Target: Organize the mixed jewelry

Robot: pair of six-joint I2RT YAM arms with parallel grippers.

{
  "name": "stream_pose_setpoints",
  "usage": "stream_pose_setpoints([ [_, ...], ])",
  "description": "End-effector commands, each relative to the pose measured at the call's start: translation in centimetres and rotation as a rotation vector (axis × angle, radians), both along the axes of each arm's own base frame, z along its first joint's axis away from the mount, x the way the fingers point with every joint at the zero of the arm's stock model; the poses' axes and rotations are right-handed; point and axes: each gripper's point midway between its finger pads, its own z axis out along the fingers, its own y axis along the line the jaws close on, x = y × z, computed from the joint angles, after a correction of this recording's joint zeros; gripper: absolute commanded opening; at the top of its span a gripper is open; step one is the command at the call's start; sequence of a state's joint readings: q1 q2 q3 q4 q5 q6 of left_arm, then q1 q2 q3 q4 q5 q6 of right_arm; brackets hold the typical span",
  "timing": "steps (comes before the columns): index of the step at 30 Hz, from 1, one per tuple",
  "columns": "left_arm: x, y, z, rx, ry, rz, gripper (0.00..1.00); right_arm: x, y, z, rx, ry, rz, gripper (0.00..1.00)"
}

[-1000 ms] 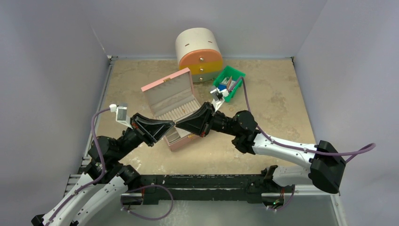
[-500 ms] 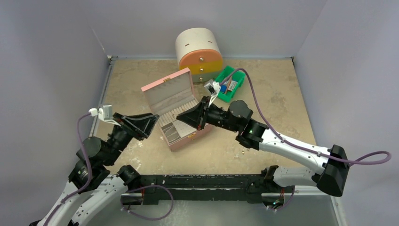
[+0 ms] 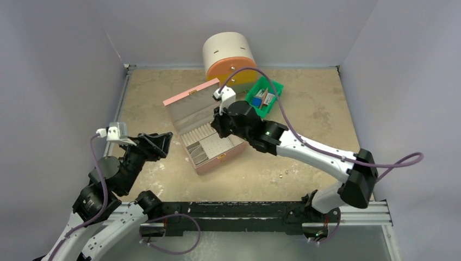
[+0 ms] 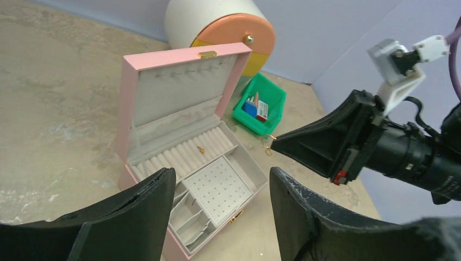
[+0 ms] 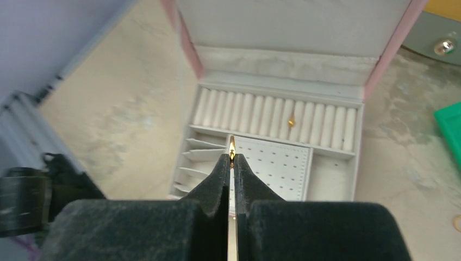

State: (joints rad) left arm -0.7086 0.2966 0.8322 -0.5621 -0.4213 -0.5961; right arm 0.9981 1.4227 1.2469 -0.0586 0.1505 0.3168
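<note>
Jewelry (image 4: 200, 149) is in several spots right now, so take it from your left. The left gripper (image 4: 221, 173) hangs at 9 o'clock of the pink jewelry box (image 3: 215, 159), spread wide with nothing between the jaws. In its wrist view, the box's near edge shows between the two black fingers.

The box sits mid-table (image 3: 163, 92), with its lid (image 3: 193, 106) propped up on the far side. Inside, one small gold ring (image 5: 291, 122) is tucked in the white ring rolls (image 5: 244, 114), right of their middle. On the near side of the rolls are divided slots (image 5: 198, 157), with a dotted stud panel (image 5: 277, 163) to their right.

Your right gripper (image 5: 231, 159) hangs over the box, pinched tight on a tiny gold piece (image 5: 232, 144) that pokes past the tips. It lines up over the seam between slots and panel, but you can't tell how high. From overhead, the right arm (image 3: 304, 149) crosses the box's 3 o'clock side and hides it.

At 1 o'clock of the box stands the round white drawer cabinet (image 3: 225, 51). Beside it, to the right, is the green bin (image 4: 251, 126) of coloured items. A loose gold bit (image 4: 267, 153) lies on the table between box and bin. Tiny specks (image 3: 281, 175) lie at 4 o'clock of the box. Part of a thin ring (image 5: 458, 220) shows at the right wrist view's edge.
</note>
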Motion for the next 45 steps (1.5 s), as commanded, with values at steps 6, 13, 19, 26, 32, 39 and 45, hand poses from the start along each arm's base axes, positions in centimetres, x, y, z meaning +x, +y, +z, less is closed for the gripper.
stream_pose_setpoints([
  [6,0.6,0.8,-0.8,0.073,0.012,0.051,0.64,4.2,0.2,-4.7,-0.285,-0.014,-0.04,0.0],
  [13,0.6,0.9,-0.9,0.077,0.015,0.051,0.64,5.9,1.8,-7.7,-0.328,0.022,-0.033,0.0],
  [19,0.5,0.9,-0.9,0.075,0.014,0.051,0.65,7.2,2.9,-9.9,-0.359,0.049,-0.035,0.0],
  [26,0.5,1.2,-0.9,0.072,0.014,0.062,0.65,7.6,3.9,-12.0,-0.368,0.083,-0.032,0.0],
  [32,0.5,1.2,-0.9,0.069,0.014,0.063,0.65,7.7,4.2,-13.5,-0.377,0.107,-0.036,0.0],
  [39,0.5,1.3,-0.9,0.069,0.013,0.067,0.65,7.8,4.4,-14.7,-0.384,0.126,-0.036,0.0],
  [45,0.5,1.3,-0.9,0.068,0.015,0.069,0.65,8.2,4.2,-15.7,-0.396,0.141,-0.048,0.0],
])
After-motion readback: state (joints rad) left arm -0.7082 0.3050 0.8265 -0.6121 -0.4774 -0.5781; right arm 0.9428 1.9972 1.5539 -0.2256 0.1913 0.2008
